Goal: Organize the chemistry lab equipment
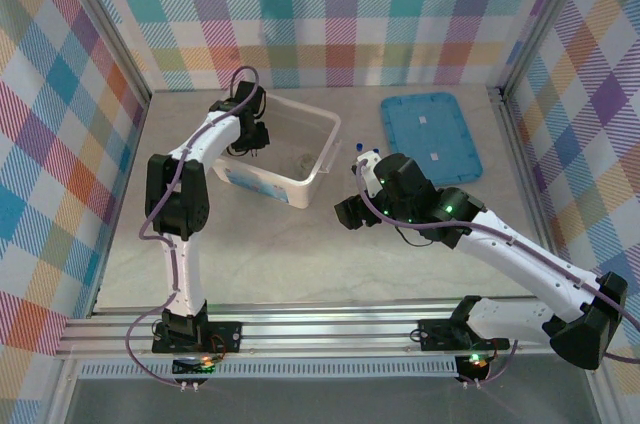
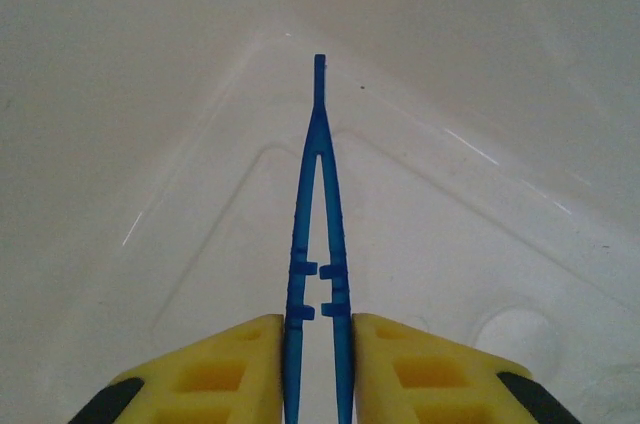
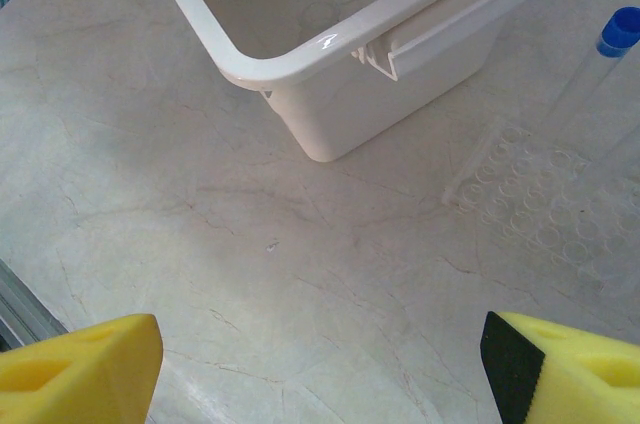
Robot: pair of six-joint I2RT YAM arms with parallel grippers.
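The left hand [image 2: 318, 349] is nearly closed. Its yellow fingers [image 2: 220, 369] pinch the two arms of the dark blue tweezers [image 2: 320, 194] from either side. The tweezers point straight away from the palm, and their arms meet at the far end, over the pale floor of the translucent box [image 1: 318, 169]. Seen from above, this hand [image 1: 245, 139] reaches down past the box's left wall. The squeeze on both arms probably keeps the thin tool from twisting while it is lowered for release inside. A faint round clear shape [image 2: 515, 334] lies on the box floor just right of the fingers, but I cannot tell what it is.

The right hand [image 3: 320, 369] is spread wide and holds nothing. It hangs over the bare surface [image 3: 250, 244], close to the near corner of the box. To its right, a thin clear tube with a blue cap [image 3: 620, 29] stands in a clear rack of round wells [image 3: 540, 199]. The open hand looks ready for one of these.

The flat blue lid [image 1: 430, 134] lies well apart, at the back right.

The box carries a bluish label [image 1: 250, 179] on its side, and the lid has two small white patches. None of it is legible.
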